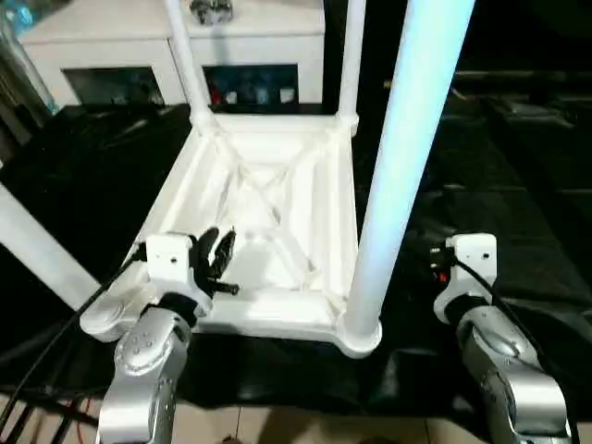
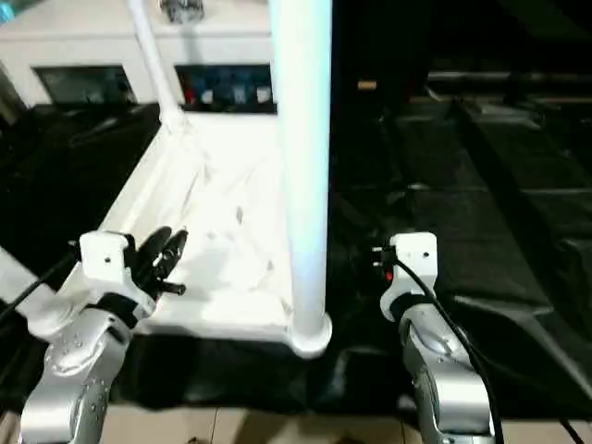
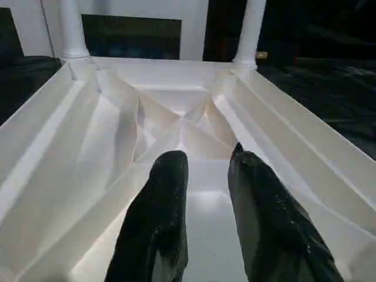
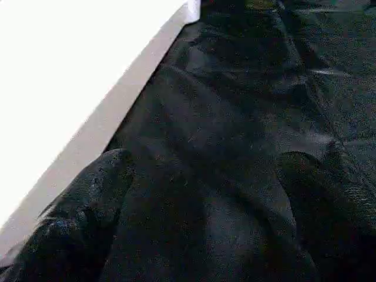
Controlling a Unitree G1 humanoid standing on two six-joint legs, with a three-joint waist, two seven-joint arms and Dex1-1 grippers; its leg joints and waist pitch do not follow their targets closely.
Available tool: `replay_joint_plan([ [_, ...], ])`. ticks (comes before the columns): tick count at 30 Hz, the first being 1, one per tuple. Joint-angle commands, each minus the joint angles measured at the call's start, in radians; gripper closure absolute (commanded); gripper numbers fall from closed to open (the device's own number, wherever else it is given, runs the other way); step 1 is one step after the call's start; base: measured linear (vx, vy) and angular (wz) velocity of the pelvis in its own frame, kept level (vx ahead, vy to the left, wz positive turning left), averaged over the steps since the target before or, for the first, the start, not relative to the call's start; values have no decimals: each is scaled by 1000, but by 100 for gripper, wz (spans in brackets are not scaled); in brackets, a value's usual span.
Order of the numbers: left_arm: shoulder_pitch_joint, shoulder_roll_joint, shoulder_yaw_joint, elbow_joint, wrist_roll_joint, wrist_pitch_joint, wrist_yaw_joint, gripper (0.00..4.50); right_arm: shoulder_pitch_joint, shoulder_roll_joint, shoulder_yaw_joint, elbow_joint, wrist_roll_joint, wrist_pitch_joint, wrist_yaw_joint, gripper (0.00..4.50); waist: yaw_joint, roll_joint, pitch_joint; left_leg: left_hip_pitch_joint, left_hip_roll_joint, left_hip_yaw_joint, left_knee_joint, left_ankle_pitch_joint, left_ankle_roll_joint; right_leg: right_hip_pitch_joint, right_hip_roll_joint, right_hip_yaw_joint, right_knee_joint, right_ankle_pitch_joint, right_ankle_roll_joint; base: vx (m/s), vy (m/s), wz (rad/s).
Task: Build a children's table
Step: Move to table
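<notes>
The white tabletop [image 1: 277, 319] lies upside down on black cloth, ribbed underside up. Three white legs stand in its corner sockets: far left [image 1: 185, 55], far right [image 1: 351, 55] and near right [image 1: 398, 166]. A fourth white leg [image 1: 32, 242] stands in the near-left socket. My left gripper [image 3: 205, 161] hovers over the near-left part of the ribbed underside, its black fingers [image 1: 220, 252] slightly apart with nothing between them. My right gripper [image 4: 208, 161] is over the black cloth just right of the near-right leg, open wide and empty.
A white cabinet [image 1: 111, 46] with glass-fronted compartments stands behind the tabletop. Black cloth [image 1: 518, 185] covers the floor all round, and pale floor tiles [image 1: 277, 425] show at the near edge. Black cables [image 1: 37, 361] trail by my left arm.
</notes>
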Motion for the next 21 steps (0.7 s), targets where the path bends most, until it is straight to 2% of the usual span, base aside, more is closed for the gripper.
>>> replay_joint_plan([
  [1, 9, 13, -6, -28, -15, -8, -16, 314, 13, -3, 6, -32, 9, 7, 1, 21, -15, -3, -29, 56, 2, 10, -74, -417, 81, 32, -11, -5, -117, -566, -128, -95, 27, 1],
  [2, 12, 20, -14, -29, -7, 1, -17, 314, 14, -6, 7, -33, 8, 11, 0, 21, -28, -4, -15, 75, -3, -5, -81, -559, -7, 26, -9, -17, -143, -721, -19, -94, 29, -3],
  [3, 13, 25, -19, -28, 1, 9, -16, 314, 15, -7, 8, -32, 6, 12, 1, 21, -31, 1, -7, 88, -2, -12, -87, -617, -32, 21, -6, -26, -155, -744, 14, -99, 30, -9],
  [4, 13, 28, -23, -27, 7, 15, -15, 314, 15, -8, 9, -31, 6, 13, 1, 21, -45, 3, 3, 93, -2, -23, -104, -701, -47, 37, 5, -52, -173, -743, 59, -99, 30, -9],
  [5, 14, 29, -24, -26, 9, 17, -14, 314, 15, -8, 9, -31, 5, 13, 1, 21, -57, 14, 13, 89, 16, -34, -140, -791, -43, 72, 14, -73, -160, -664, 50, -92, 33, -9],
  [6, 15, 32, -27, -24, 12, 18, -12, 314, 17, -9, 11, -30, 3, 13, 0, 21, -54, 25, 15, 56, 40, -40, -181, -843, -42, 121, 11, -65, -90, -559, 22, -126, 26, -8],
  [7, 19, 34, -26, -24, 10, 15, -11, 314, 19, -9, 13, -29, 0, 12, 0, 21, -16, 42, -3, 26, 69, -38, -229, -881, -53, 164, -14, -10, 34, -235, -36, -126, 26, -8],
  [8, 22, 34, -25, -24, 7, 13, -11, 314, 21, -9, 14, -28, -1, 11, 0, 21, -28, 20, 6, 58, 62, -33, -224, -873, -44, 126, -14, 12, 22, -230, -33, -107, -26, -3],
  [9, 22, 34, -25, -24, 7, 13, -11, 314, 21, -9, 14, -28, -1, 11, 0, 21, -39, -25, 10, 110, -14, -17, -118, -741, -72, 52, -32, 6, -137, -714, 24, 0, -50, 1],
  [10, 25, 39, -24, -25, 5, 15, -11, 314, 22, -9, 15, -27, -3, 11, 0, 21, -37, -26, 8, 145, -40, -2, -50, -620, -63, 2, -53, 5, -188, -910, 51, 0, -50, 1],
  [11, 27, 45, -23, -25, 3, 17, -12, 314, 23, -9, 18, -26, -5, 13, -1, 21, -60, -19, 10, 85, -43, -27, -47, -456, -39, 61, -76, -31, -191, -1013, 92, 16, -3, -19],
  [12, 27, 47, -22, -24, 3, 17, -13, 314, 22, -9, 18, -26, -6, 14, -2, 21, -64, -7, 9, 78, -35, -34, -65, -485, -44, 74, -66, -47, -186, -958, 95, 30, 35, -30],
  [13, 27, 47, -22, -24, 3, 17, -13, 314, 22, -9, 18, -26, -6, 14, -2, 21, -70, -4, 5, 64, -28, -44, -81, -513, -47, 93, -58, -56, -172, -876, 93, 30, 35, -30],
  [14, 24, 51, -20, -24, -1, 15, -11, 314, 22, -14, 23, -26, -13, 17, -4, 21, -83, 6, 15, 34, -1, -67, -130, -644, -44, 125, -38, -70, -142, -703, 69, 13, 21, -19],
  [15, 20, 51, -16, -22, -6, 10, -8, 314, 21, -20, 26, -23, -22, 19, -6, 21, -78, 28, 2, 45, 14, -75, -140, -685, -49, 132, -46, -45, -112, -593, 28, 0, 0, 0],
  [17, 17, 50, -13, -20, -12, 12, -4, 314, 21, -25, 27, -20, -27, 19, -7, 21, -88, 23, 8, 52, 9, -75, -143, -708, -56, 119, -45, -43, -122, -582, 4, 0, 0, 0],
  [18, 17, 50, -13, -20, -12, 12, -4, 314, 21, -25, 27, -20, -27, 19, -7, 21, -96, 15, 12, 58, -5, -69, -131, -689, -58, 106, -47, -48, -143, -641, 5, 0, 0, 0],
  [19, 16, 49, -13, -19, -13, 17, -2, 314, 21, -26, 27, -19, -27, 20, -6, 21, -101, 10, 14, 68, -17, -64, -116, -657, -49, 94, -49, -61, -166, -709, 17, 0, 0, 0],
  [20, 14, 41, -5, -14, -23, 38, 17, 314, 21, -27, 21, -21, -12, 29, 7, 21, -117, -2, 28, 198, -30, -3, -33, -670, -58, -32, 5, -94, -264, -784, 65, -97, -29, -17],
  [21, 14, 41, -5, -14, -23, 38, 17, 314, 21, -27, 21, -21, -12, 29, 7, 21, -133, -2, 23, 188, -39, 6, -21, -653, -34, -12, 12, -124, -258, -763, 91, -63, 7, -59],
])
